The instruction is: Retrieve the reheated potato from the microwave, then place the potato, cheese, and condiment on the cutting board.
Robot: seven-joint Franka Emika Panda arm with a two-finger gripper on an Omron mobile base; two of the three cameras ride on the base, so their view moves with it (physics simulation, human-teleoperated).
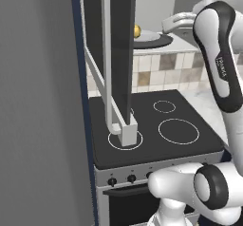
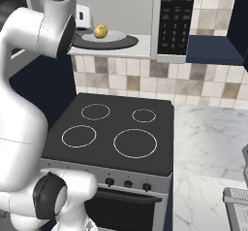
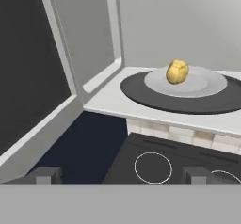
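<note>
With the microwave [image 2: 160, 21] door [image 1: 116, 54] open, we ease our empty, wide-spread end effector [image 3: 120, 173] level toward the potato [image 3: 177, 72] on its plate [image 3: 207, 83], staying above the stove [image 2: 116, 133].

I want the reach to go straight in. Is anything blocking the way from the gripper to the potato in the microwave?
Nothing visible does. The microwave door is swung open to the side, and the potato sits uncovered on a pale plate over the dark turntable. The gripper faces the open cavity.
</note>
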